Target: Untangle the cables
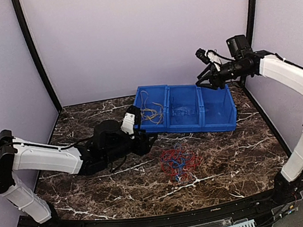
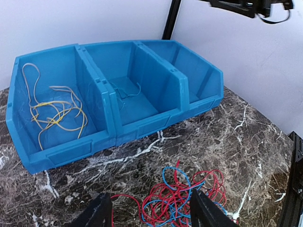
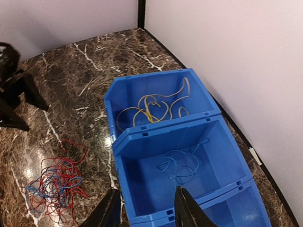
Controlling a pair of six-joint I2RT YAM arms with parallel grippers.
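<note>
A tangle of red and blue cables lies on the marble table in front of the blue bin. Loose yellow cables lie in the bin's left compartment. A few blue cables lie in its middle compartment. My left gripper is well above the table just left of the tangle, open, its fingers clear of the tangle. My right gripper hangs open and empty high above the bin.
The bin's right compartment shows nothing inside. Pale walls with black corner posts close the table at the back and sides. Bare marble lies around the tangle.
</note>
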